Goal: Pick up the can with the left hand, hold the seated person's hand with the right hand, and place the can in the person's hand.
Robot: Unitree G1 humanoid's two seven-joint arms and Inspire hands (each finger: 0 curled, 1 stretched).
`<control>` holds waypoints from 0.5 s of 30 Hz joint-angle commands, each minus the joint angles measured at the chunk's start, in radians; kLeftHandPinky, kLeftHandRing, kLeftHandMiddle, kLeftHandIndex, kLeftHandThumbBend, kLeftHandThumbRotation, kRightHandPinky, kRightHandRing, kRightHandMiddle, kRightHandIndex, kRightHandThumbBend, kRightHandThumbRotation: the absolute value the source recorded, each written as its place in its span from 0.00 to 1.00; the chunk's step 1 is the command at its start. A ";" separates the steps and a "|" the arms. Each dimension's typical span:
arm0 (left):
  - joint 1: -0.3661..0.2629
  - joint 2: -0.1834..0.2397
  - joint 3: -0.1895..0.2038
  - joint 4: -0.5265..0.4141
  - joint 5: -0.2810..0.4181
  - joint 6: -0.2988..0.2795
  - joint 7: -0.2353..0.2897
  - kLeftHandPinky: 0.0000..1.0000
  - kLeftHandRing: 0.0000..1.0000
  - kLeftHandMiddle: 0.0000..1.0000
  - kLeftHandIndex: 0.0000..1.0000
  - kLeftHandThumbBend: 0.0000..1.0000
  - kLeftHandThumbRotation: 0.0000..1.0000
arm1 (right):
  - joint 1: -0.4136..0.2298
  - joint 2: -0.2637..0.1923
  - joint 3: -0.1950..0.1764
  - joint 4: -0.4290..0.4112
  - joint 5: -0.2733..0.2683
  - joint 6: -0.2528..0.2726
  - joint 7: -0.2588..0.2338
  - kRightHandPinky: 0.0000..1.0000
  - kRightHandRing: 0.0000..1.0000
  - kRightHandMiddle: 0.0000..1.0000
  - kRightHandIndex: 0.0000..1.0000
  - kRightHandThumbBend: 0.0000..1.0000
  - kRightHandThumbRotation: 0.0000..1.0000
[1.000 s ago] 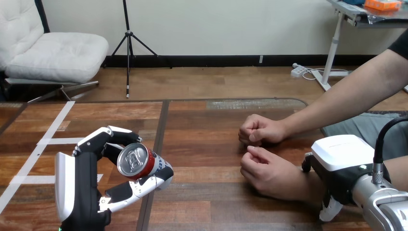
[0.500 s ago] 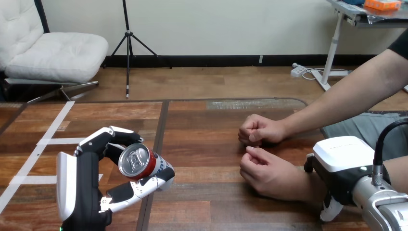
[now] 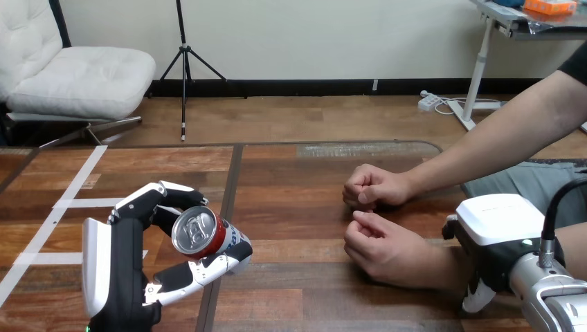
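At the lower left of the frame, the robot's left hand (image 3: 128, 266) grips the red aluminium drinks can with a silver top (image 3: 206, 234). Its black-and-white fingers (image 3: 149, 197) arch over the can's upper side and its thumb (image 3: 201, 270) presses from below. The can is pinched across its wall, tilted with the top turned toward the camera. It looks raised off the brown wooden table (image 3: 291, 207), well apart from the person's hands at centre right.

The can is probably stiff at its rims but thin-walled in the middle, so a hard squeeze could dent it. Whether it is full, and so heavy, cannot be told. Its smooth painted metal is likely slippery against hard fingertips. The best hold seems to be around the middle of the cylinder, as here, leaving the ends free for the person's palm to close on.

At the lower right, the robot's right hand (image 3: 498, 221) lies over the wrist of the person's nearer hand (image 3: 384, 250). That hand rests on the table, loosely curled, palm not yet turned up. Whether the right hand has closed on that wrist cannot be told. The person's farther hand (image 3: 374, 187), just above in the frame, is a fist on the table.
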 commanded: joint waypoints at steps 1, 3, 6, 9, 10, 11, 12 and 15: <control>-0.047 0.009 0.011 -0.018 -0.018 -0.029 0.001 0.32 0.38 0.42 0.42 0.73 0.00 | -0.068 -0.015 -0.002 0.009 0.000 0.018 -0.050 0.76 0.81 0.82 0.79 0.85 0.01; -0.047 0.008 0.011 -0.018 -0.017 -0.028 0.001 0.32 0.38 0.41 0.42 0.73 0.00 | -0.069 -0.016 -0.002 0.011 0.006 0.020 -0.057 0.76 0.81 0.83 0.79 0.85 0.02; -0.047 0.007 0.010 -0.019 -0.018 -0.028 0.000 0.32 0.38 0.41 0.42 0.73 0.00 | -0.073 -0.017 -0.001 0.019 0.013 0.025 -0.064 0.76 0.81 0.83 0.79 0.84 0.03; -0.046 0.007 0.011 -0.020 -0.017 -0.026 -0.001 0.32 0.37 0.41 0.42 0.73 0.00 | -0.078 -0.019 0.002 0.023 0.015 0.029 -0.062 0.75 0.81 0.83 0.79 0.84 0.04; -0.047 0.007 0.010 -0.019 -0.018 -0.027 -0.001 0.32 0.37 0.41 0.42 0.73 0.00 | -0.080 -0.019 0.003 0.026 0.016 0.030 -0.063 0.75 0.81 0.82 0.79 0.84 0.04; -0.047 0.006 0.010 -0.019 -0.019 -0.027 -0.001 0.32 0.37 0.41 0.42 0.73 0.00 | -0.081 -0.019 0.003 0.029 0.018 0.031 -0.064 0.75 0.81 0.82 0.79 0.83 0.05; -0.047 0.006 0.010 -0.018 -0.019 -0.028 -0.001 0.32 0.37 0.41 0.42 0.74 0.00 | -0.082 -0.019 0.004 0.030 0.019 0.032 -0.065 0.75 0.81 0.82 0.79 0.83 0.05; -0.049 0.008 0.010 -0.015 -0.018 -0.033 0.000 0.32 0.37 0.41 0.42 0.74 0.00 | -0.086 -0.019 0.005 0.039 0.024 0.035 -0.070 0.75 0.80 0.82 0.79 0.83 0.06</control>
